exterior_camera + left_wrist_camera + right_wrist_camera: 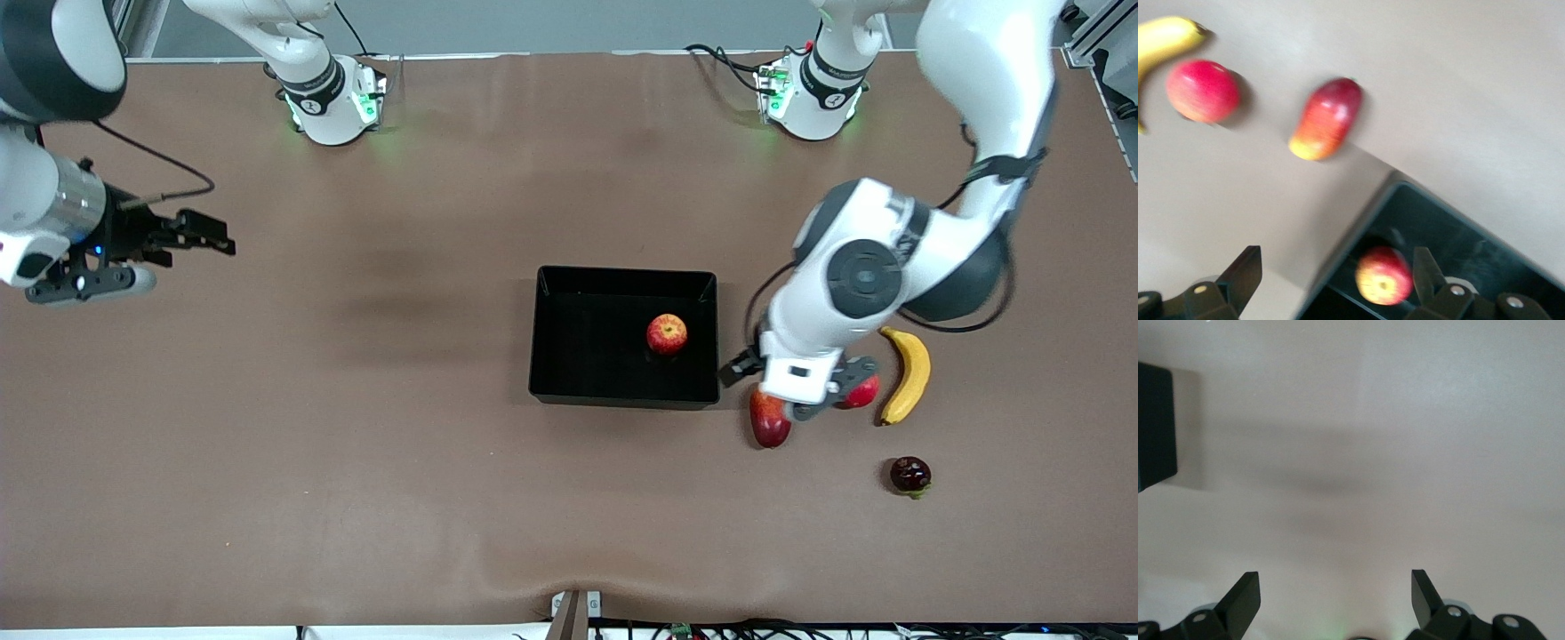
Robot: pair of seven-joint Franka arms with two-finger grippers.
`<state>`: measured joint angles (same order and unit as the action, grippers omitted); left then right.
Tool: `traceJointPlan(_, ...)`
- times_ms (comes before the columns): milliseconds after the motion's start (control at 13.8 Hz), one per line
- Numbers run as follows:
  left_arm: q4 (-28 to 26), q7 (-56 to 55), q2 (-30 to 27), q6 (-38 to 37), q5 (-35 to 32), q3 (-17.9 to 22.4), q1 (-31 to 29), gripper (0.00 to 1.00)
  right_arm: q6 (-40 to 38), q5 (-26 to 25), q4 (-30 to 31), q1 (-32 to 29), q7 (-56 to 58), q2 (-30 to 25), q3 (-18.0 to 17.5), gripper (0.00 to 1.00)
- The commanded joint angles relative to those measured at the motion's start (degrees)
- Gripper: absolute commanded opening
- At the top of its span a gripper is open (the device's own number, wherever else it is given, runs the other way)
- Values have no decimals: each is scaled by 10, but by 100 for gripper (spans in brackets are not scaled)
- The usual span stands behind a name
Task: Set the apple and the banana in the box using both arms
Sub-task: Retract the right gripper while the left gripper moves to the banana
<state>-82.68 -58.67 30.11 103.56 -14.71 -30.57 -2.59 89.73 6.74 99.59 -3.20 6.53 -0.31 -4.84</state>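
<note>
Apple (667, 334) sits inside the box (569, 356), toward the left arm's end. Left gripper (1338, 277) hovers empty, fingers spread, over that box edge; banana (907, 373) lies on the table nearby. Right gripper (191, 236) waits spread wide, well apart from the box.

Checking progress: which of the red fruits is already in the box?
The apple, red with yellow streaks, sits in the box. The mango and plain red fruit lie on the table beside it.
</note>
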Motion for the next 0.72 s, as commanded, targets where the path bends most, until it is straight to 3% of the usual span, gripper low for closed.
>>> traceJointPlan(0, -13, 60, 3, -35, -16, -2, -35, 100, -30, -7, -4, 0, -1, -28, -6, 100)
traceJointPlan(290, -31, 157, 44, -31, -93, 0, -107, 100, -96, -15, -79, 0, -7, -24, -7, 100)
traceJointPlan(652, -100, 345, 51, 47, -94, -2, -223, 100, -105, -42, -119, 9, -17, -25, -3, 100)
